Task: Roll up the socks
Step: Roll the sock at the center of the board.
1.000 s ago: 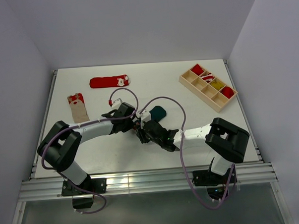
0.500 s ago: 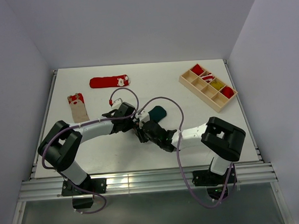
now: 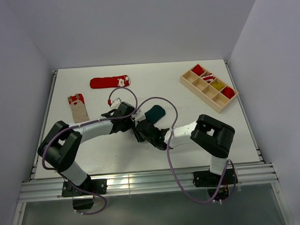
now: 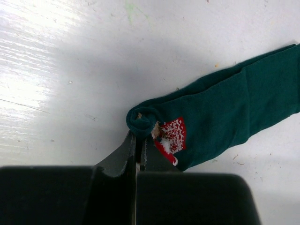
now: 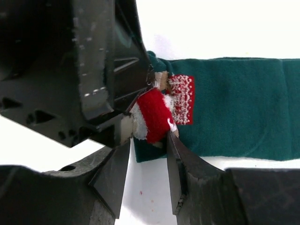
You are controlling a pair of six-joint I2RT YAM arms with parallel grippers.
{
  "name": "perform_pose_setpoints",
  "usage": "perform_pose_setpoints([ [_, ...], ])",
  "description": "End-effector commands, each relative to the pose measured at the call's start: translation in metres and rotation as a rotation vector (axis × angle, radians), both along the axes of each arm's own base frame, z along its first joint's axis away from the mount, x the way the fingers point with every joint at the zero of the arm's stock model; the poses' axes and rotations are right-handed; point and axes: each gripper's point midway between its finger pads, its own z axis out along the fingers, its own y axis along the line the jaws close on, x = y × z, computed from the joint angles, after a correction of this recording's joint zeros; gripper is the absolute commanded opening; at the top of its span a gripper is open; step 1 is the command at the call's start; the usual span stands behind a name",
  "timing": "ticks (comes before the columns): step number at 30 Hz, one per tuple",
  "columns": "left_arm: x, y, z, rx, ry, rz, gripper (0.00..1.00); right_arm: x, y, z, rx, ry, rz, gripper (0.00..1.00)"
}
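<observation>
The left end effector (image 4: pixel 139 143) is clamped shut on the cuff corner of the dark green sock (image 4: pixel 234 103). Right at its tips the fabric is wound into a small tight curl (image 4: pixel 142 119), with the white-and-red figure (image 5: pixel 152 115) just beside it.

The right end effector (image 5: pixel 147 139) meets the same cuff from the opposite side, close against the left one. Its jaws stand partly apart and bracket the figure, but I cannot tell whether they actually pinch it.

From the left end effector's tips the sock lies flat on the surface (image 4: pixel 70 56) and runs straight away from the grip, ahead and off to the right. That long axis is the line the roll has to follow, toward the toe. Both arms are at the cuff, and the left holds the curl, so it is the one placed to turn it. Judging by how little is wound, the roll is barely started.

Well apart from both end effectors, a red sock (image 3: pixel 108 83) and a beige sock (image 3: pixel 79 109) lie unrolled — beyond and to the left of the left arm. A wooden tray (image 3: pixel 184 81) holding small bundles sits far off to the right.
</observation>
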Motion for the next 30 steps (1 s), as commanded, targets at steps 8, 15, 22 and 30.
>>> perform_pose_setpoints([
  [8,-0.007,-0.012,0.008,-0.032,0.001,-0.031,0.01,-0.005,-0.015,-0.040,-0.174,0.099,-0.020,0.04],
  [15,-0.003,-0.006,0.019,-0.071,-0.042,0.038,0.29,-0.013,-0.013,-0.040,-0.099,0.237,0.042,0.00],
  [22,0.001,0.013,0.045,-0.153,-0.134,0.127,0.69,-0.029,-0.002,-0.026,0.150,0.511,0.148,0.00],
  [30,-0.011,0.023,0.048,-0.215,-0.170,0.159,0.73,-0.022,-0.008,-0.029,0.382,0.767,0.154,0.00],
])
